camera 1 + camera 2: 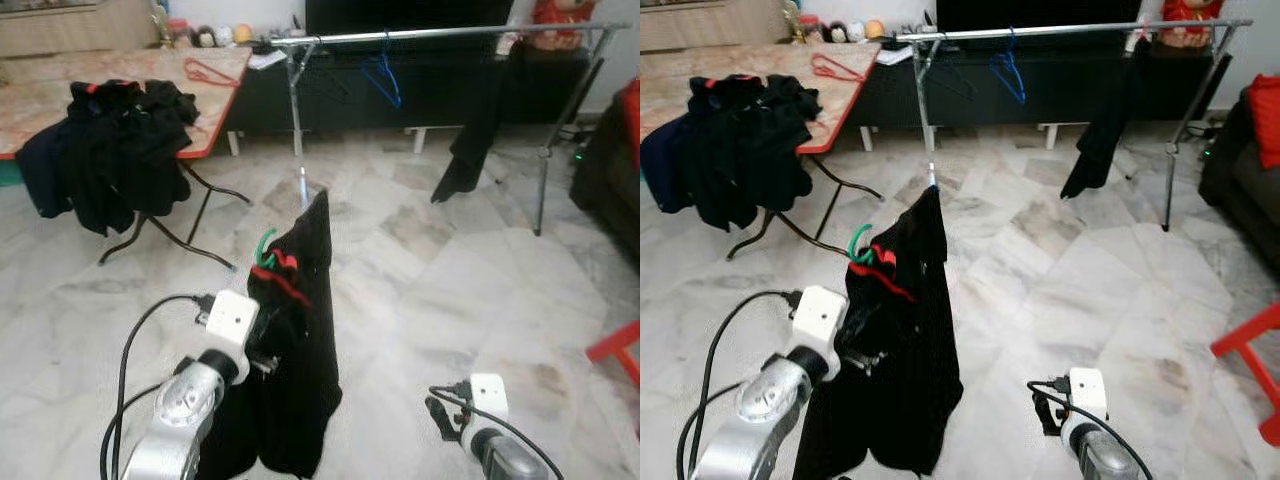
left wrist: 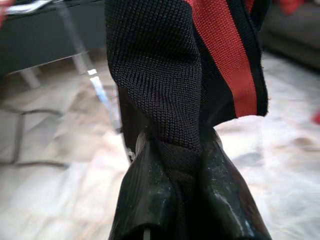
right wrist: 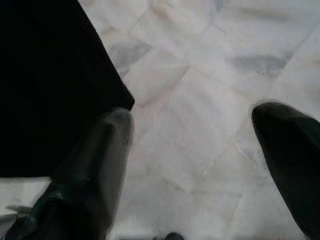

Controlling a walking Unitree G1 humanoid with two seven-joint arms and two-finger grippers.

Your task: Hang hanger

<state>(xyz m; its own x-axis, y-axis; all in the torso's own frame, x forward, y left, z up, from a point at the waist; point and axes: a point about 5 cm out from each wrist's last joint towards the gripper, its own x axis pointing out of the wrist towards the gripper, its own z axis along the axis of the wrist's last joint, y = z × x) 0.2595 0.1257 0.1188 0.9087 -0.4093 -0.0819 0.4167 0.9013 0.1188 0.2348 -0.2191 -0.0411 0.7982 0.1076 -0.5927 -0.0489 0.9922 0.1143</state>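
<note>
A black garment with red trim [image 1: 300, 340] hangs on a green hanger, whose hook [image 1: 265, 245] sticks out at its top. My left gripper [image 2: 175, 150] is shut on the garment's black knit fabric just under the red band, holding it up in front of me. The metal clothes rail [image 1: 440, 36] stands across the room ahead, some distance off. A blue hanger [image 1: 383, 78] and a black garment [image 1: 480, 130] hang from it. My right gripper [image 3: 192, 130] is open, low at my right over the marble floor, with nothing between its fingers [image 3: 95, 160].
A folding table [image 1: 40, 100] at the left carries a pile of black clothes [image 1: 120, 150] and a red hanger [image 1: 208, 72]. A dark TV cabinet [image 1: 330, 100] stands behind the rail. A dark sofa [image 1: 610, 170] and a red stool [image 1: 615, 350] are at the right.
</note>
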